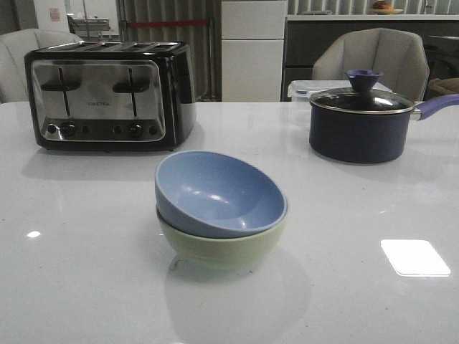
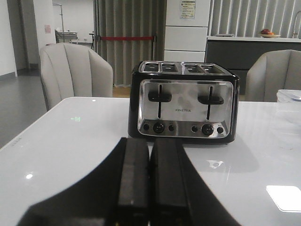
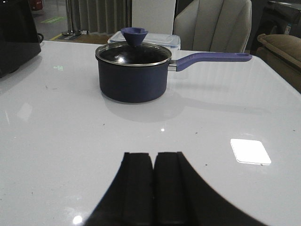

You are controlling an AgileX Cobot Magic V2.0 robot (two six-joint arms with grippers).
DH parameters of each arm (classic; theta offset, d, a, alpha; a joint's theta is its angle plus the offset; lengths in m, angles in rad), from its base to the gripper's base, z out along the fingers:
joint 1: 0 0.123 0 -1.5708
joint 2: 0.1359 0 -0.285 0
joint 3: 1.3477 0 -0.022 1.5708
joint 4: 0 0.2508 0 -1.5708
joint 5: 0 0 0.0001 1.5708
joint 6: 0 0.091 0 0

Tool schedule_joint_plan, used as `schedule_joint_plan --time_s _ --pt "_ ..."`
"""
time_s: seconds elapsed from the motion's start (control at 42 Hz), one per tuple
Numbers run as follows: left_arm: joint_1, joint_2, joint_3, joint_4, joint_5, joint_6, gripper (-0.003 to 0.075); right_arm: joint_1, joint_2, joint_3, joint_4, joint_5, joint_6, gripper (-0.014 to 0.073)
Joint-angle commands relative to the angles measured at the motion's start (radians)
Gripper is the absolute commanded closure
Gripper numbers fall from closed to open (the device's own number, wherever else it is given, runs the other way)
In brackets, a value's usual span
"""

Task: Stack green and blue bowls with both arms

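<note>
Blue bowl [image 1: 215, 192] sits tilted inside the green bowl [image 1: 222, 247] on the desk [image 1: 86, 244]

left pincer [image 2: 149, 181] pressed closed, gripping nothing; right pincer [image 3: 154, 188] same, fingers together and empty

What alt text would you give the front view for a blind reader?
A light blue bowl sits tilted inside a pale green bowl on a white table. Behind stand a black four-slot toaster and a navy lidded saucepan.
</note>
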Motion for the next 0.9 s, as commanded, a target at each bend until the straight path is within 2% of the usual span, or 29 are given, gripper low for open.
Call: schedule_joint_plan --time_s 0.0,0.357,0.571,0.881 --pt "-0.004 -0.021 0.006 -0.008 -0.085 -0.004 0.0627 -0.004 -0.021 -0.004 -0.007 -0.117 -0.007 0.0538" --pt "-0.004 -0.021 0.006 -0.008 -0.085 -0.004 0.0627 -0.004 -0.02 -0.004 -0.007 -0.156 -0.003 0.0538" --pt "-0.004 -0.021 0.006 -0.008 -0.085 -0.004 0.0627 0.008 -0.021 -0.004 -0.14 -0.217 0.147 0.0538" --pt "-0.004 -0.021 0.006 -0.008 -0.085 -0.004 0.0627 0.045 -0.021 -0.004 -0.134 -0.217 0.154 0.0538"
